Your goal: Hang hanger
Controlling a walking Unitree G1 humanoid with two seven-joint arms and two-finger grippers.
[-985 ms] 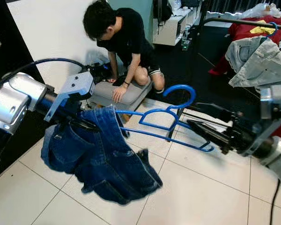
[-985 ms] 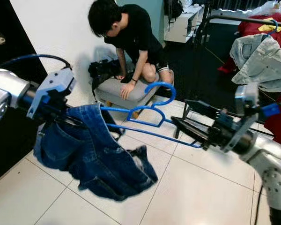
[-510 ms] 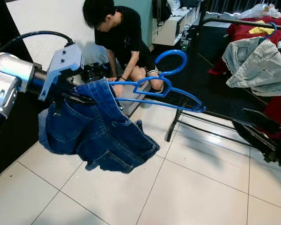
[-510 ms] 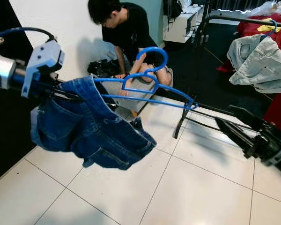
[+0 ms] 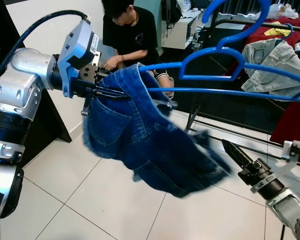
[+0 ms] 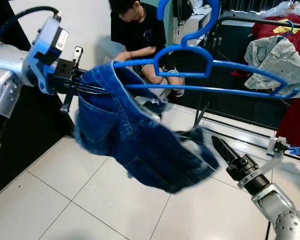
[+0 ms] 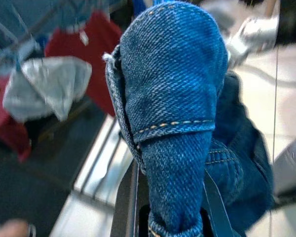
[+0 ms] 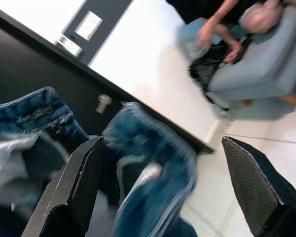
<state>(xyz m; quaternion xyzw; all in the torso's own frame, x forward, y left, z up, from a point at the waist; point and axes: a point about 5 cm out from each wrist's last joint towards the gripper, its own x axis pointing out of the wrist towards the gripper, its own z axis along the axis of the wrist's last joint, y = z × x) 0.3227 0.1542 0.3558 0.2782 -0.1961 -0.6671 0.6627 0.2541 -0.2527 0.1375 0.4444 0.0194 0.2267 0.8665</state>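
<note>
Denim shorts [image 5: 150, 145] are draping from the blue hanger [image 5: 225, 70], which the left gripper [image 5: 102, 90] is pinching at nine o'clock, presumably holding it up so the right gripper can take the shorts' loose side. Right gripper [image 8: 163, 187] is hovering low at four o'clock, jaws spread empty.

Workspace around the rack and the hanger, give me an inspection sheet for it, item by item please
Surface: white tiled floor.
Job's things: blue hanger raised high, denim shorts draped on its left end; black clothes rack behind.
Clutter: grey denim garment and red garment on the rack.
Grippers: left gripper shut on the denim shorts at the hanger's end; right gripper open, low, apart from the hanger.
Cables: black cable looping over the left arm.
Surroundings: a person crouched by a grey stool; white wall.
</note>
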